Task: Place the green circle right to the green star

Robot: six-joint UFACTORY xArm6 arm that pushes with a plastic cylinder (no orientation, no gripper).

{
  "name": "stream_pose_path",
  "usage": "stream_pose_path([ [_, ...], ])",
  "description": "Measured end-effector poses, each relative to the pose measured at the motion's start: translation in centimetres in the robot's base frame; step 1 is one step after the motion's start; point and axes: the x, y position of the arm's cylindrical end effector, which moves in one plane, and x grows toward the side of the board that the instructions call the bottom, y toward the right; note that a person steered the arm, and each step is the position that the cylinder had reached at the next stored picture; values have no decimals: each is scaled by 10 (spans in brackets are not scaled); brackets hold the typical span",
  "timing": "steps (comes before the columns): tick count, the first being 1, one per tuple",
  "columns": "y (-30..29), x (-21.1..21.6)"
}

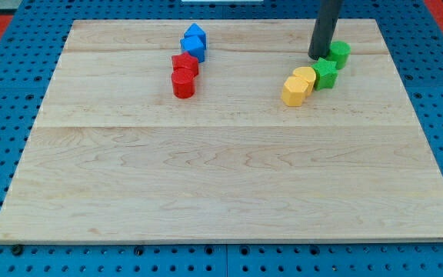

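Observation:
The green circle sits near the view's top right on the wooden board. The green star lies just below and left of it, the two nearly touching. My tip rests on the board just left of the green circle and just above the green star, close to both. The rod rises out of the view's top.
Two yellow blocks lie touching the green star's left side. Two blue blocks and two red blocks stand in a cluster at the top centre-left. Blue pegboard surrounds the board.

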Motion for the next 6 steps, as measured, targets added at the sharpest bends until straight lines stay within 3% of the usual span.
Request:
stream_pose_path([
  [2, 13, -30],
  [4, 22, 19],
  [6, 22, -8],
])
